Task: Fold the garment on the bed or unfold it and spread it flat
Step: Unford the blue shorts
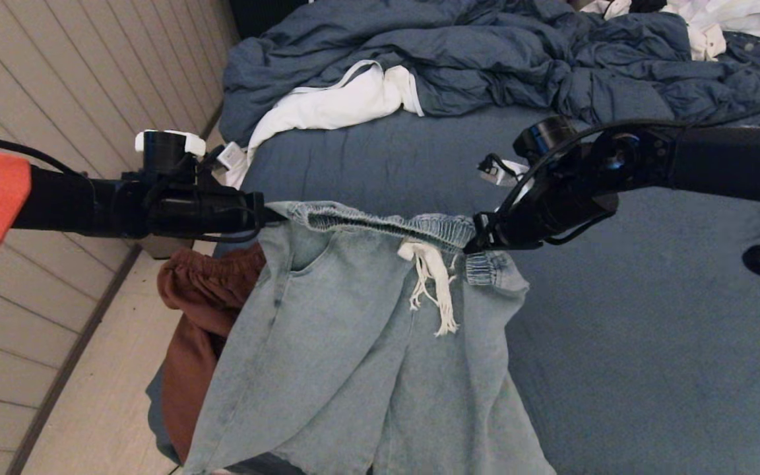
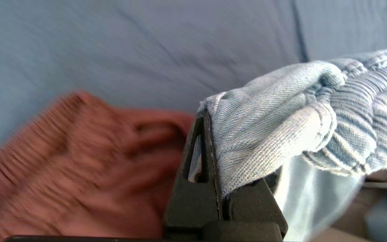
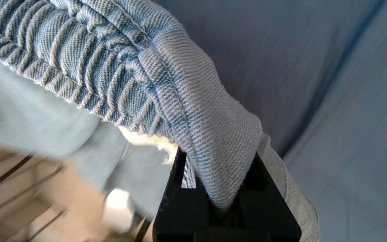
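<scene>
The garment is a pair of light blue denim shorts (image 1: 367,343) with an elastic waistband and a cream drawstring (image 1: 429,277). It hangs by its waistband above the near left part of the bed (image 1: 650,330), legs drooping toward me. My left gripper (image 1: 268,216) is shut on the waistband's left end; denim (image 2: 264,127) bulges over its black fingers (image 2: 200,158). My right gripper (image 1: 475,241) is shut on the waistband right of the drawstring, and ribbed fabric (image 3: 193,111) drapes over its fingers (image 3: 176,188). The waistband is stretched between the two grippers.
A rust-brown garment (image 1: 202,316) lies under the shorts' left side at the bed's edge. A rumpled dark blue duvet (image 1: 518,59) with white lining (image 1: 327,105) fills the far end. Wooden floor (image 1: 90,409) lies to the left. Bare sheet spreads to the right.
</scene>
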`<state>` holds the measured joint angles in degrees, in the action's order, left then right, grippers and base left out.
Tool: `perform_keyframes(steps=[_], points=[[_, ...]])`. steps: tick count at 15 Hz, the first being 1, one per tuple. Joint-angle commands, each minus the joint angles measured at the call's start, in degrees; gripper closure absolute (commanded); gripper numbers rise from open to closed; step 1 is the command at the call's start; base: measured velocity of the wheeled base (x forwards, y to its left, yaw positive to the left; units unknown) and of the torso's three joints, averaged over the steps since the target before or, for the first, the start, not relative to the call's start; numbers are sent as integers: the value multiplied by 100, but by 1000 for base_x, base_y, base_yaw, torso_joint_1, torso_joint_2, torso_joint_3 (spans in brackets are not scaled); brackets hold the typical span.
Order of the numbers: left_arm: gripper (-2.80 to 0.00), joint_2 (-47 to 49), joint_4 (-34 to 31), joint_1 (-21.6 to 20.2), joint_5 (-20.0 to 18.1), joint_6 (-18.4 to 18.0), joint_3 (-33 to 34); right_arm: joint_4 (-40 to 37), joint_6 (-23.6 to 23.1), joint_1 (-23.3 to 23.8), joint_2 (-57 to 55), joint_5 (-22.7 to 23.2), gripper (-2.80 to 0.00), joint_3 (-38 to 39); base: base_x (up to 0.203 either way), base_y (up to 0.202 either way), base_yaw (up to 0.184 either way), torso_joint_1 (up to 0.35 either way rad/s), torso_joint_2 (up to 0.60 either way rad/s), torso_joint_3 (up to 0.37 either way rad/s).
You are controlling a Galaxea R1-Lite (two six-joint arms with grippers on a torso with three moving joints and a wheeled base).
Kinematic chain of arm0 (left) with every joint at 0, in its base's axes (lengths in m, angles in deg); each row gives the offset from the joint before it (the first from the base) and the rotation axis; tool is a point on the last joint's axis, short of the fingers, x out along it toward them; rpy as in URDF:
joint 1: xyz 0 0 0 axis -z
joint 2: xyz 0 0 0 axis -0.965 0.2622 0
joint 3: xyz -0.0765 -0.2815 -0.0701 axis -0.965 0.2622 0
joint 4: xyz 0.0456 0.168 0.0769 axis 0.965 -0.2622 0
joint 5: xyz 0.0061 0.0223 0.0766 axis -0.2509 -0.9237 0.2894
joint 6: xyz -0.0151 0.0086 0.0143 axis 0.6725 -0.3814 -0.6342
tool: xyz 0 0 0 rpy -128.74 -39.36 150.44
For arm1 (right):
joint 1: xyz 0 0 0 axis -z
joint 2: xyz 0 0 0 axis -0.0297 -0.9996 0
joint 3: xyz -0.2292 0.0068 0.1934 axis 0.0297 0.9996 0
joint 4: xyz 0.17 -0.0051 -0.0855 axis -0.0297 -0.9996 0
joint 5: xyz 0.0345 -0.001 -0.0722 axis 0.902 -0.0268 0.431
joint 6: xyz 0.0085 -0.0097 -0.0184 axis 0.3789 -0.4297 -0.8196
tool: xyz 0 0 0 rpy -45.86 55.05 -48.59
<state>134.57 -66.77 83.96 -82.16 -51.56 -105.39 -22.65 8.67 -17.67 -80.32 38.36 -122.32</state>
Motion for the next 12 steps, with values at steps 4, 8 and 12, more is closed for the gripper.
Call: perform_keyframes(steps=[4,8,12], points=[[0,463,122,-159,105,6,-456,518,-5,-152,-412,-641,0,-1,0,0,0,0,0,0],[-280,390,123,-151,98,16,-402,720,11,-143,-442,-696,-280,8,0,0,0,0,0,0],[-280,72,135,-149,105,41,-322,739,98,-152,-318,-696,-280,0,0,0,0,0,0,0]])
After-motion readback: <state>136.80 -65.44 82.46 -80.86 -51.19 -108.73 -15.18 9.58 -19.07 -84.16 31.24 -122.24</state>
